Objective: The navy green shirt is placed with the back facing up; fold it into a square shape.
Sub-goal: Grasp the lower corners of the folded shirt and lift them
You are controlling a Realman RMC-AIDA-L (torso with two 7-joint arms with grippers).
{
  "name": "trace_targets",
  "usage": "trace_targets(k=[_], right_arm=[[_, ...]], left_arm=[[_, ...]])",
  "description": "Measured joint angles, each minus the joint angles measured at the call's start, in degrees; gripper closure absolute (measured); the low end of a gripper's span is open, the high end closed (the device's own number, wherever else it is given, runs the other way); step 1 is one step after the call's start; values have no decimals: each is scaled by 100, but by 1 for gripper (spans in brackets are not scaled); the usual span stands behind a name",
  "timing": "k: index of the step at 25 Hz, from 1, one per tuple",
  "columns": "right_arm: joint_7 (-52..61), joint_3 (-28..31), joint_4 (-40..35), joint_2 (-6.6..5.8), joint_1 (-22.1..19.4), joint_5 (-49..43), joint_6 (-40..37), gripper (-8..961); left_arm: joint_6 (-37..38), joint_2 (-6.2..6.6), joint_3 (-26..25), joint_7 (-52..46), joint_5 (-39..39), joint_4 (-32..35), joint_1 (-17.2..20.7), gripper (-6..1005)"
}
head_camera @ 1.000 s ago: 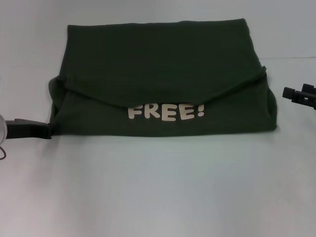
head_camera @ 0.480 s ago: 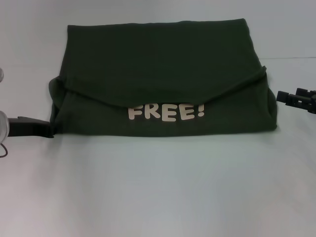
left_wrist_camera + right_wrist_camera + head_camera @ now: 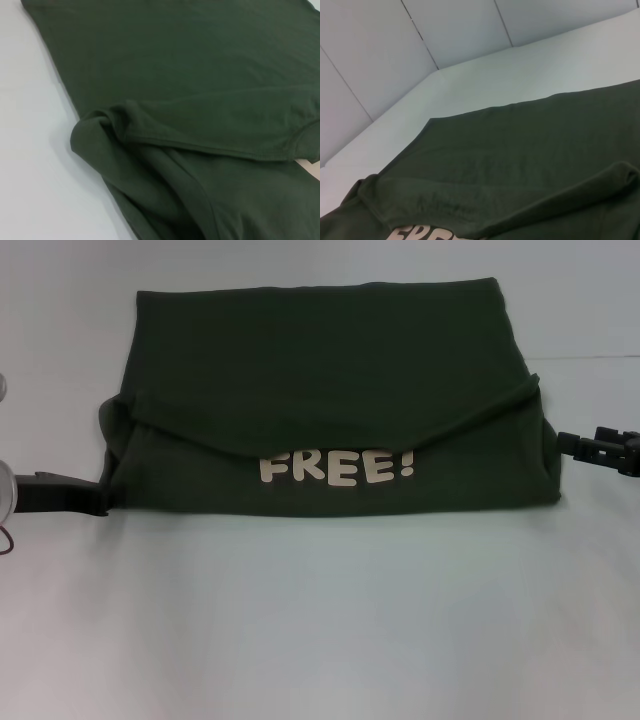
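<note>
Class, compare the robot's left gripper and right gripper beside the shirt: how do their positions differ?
The left gripper reaches the navy green shirt at its near left corner; the right gripper sits by the right edge, farther back. The left looks bulkier, the right thinner. Both lie low over the white table, pointing inward.

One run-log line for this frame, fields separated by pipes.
navy green shirt folded into wide band, FREE! lettering showing | left gripper at its near-left corner | right gripper at its right edge | white table
</note>
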Motion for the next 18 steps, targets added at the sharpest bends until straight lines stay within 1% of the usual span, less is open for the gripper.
trace_targets(k=[12, 18], right_arm=[[-21, -137, -2, 35, -19, -110, 21, 21], [103, -143, -189, -3, 23, -422, -16, 22]], left_arm=[[4, 3, 15, -57, 79, 0, -21, 955], [35, 11, 15, -69, 79, -8, -57, 954]])
